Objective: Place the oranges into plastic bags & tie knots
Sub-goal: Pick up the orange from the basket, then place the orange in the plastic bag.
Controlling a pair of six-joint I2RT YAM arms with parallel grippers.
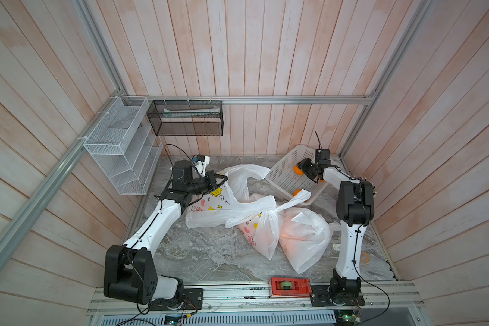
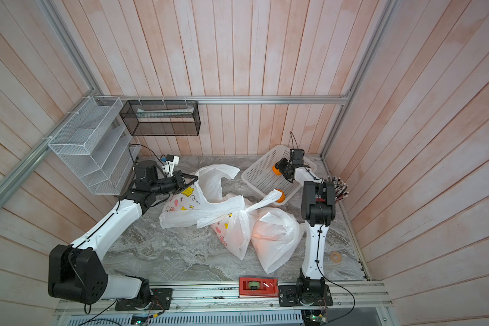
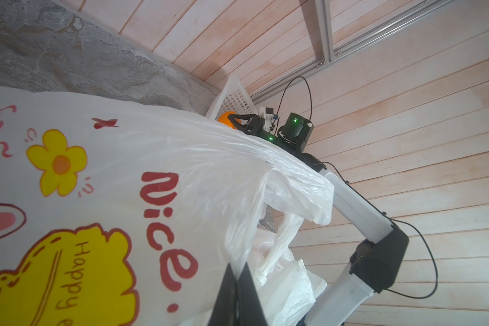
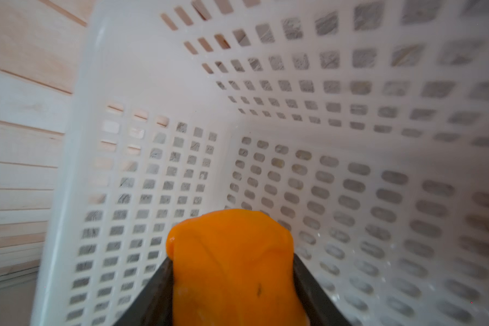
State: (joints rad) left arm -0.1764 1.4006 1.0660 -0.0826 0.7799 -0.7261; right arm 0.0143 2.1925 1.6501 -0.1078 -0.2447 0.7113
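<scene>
Orange (image 4: 229, 234) clamped between right gripper (image 4: 232, 259) fingers, inside white basket (image 1: 283, 176) at far right of table (image 1: 209, 254). Left gripper (image 3: 237, 268) pinched shut on rim of printed bag (image 3: 110, 169). Knotted bag (image 1: 263, 231) lies mid-table, second orange (image 1: 297, 192) at basket's near edge

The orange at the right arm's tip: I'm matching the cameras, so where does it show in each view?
Top view: the orange over the white basket, back right.
Top view: the orange again over the basket.
Left wrist: small, beyond the printed bag, beside the basket.
Right wrist: close up between dark fingers, basket walls behind.
Shared landmark: the white basket.
</scene>
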